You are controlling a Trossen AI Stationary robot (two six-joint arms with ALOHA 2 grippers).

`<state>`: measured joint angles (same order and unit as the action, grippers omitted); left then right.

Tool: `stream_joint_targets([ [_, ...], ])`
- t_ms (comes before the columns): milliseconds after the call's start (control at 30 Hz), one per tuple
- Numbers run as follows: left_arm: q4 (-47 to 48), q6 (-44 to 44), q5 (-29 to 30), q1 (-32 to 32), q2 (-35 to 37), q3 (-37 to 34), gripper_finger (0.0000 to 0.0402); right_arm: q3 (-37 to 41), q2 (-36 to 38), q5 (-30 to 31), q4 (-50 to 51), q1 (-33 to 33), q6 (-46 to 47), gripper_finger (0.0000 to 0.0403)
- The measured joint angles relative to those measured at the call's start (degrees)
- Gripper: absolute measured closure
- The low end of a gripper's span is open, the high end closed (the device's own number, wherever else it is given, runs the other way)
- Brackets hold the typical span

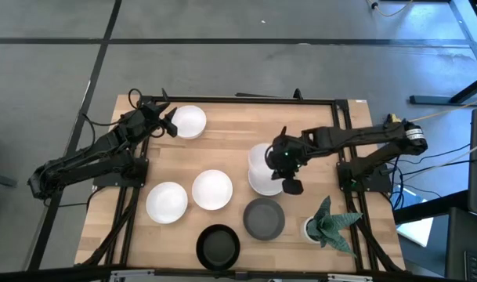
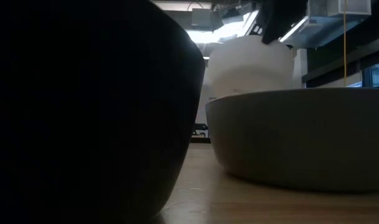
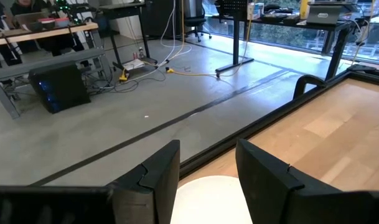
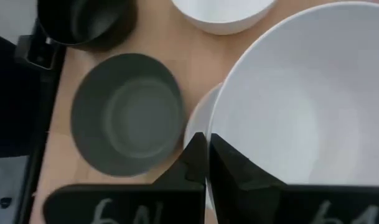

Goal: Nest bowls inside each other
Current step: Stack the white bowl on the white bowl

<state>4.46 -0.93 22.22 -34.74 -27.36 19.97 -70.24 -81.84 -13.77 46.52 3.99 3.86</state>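
Progress: nesting looks under way, far from finished. One white bowl [image 1: 263,168] sits right of centre in the high view, with another held above it. Five bowls sit apart on the surface [image 1: 230,149].
Left to do: as I judge it, the loose bowls must be gathered into a stack.
Right tool [image 4: 207,163]: jaws shut, pinching the rim of a white bowl [image 4: 301,106] lifted above another; it sits at centre right in the high view.
Left tool [image 3: 208,174]: jaws part open, holding nothing, poised at the far white bowl [image 1: 189,121] in the upper left of the surface.
Loose white bowls: two side by side, lower left of centre, the left one [image 1: 166,201] just beside the other [image 1: 212,189].
Grey bowl [image 1: 264,218]: matte, round, shallow, below the held white bowl.
Black bowl [image 1: 218,247]: dark, round, at the bottom edge.
Materials: white bowls glossy and smooth; surface of pale wood planks in a dark frame.
Plant [image 1: 329,222]: spiky green leaves in a small white pot, lower right.
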Motion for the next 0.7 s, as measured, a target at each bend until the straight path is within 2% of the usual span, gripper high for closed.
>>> stream_joint_targets([
  [200, 0.01, -0.02, 0.0, 0.0, 0.01, 0.01, 0.025, -0.04, -0.14, -3.24, -3.17, 2.49, 3.57, 0.0397],
  [533, 0.52, -0.05, 0.0, 0.0, -0.01, 0.01, 0.025, 0.25, -4.0, -1.73, -2.01, 2.58, 5.05, 0.0397],
  [700, 1.32, -0.07, 0.0, 0.0, 0.01, 0.0, 0.025, 0.26, -5.39, 2.66, 0.54, 1.75, 4.84, 0.0397],
])
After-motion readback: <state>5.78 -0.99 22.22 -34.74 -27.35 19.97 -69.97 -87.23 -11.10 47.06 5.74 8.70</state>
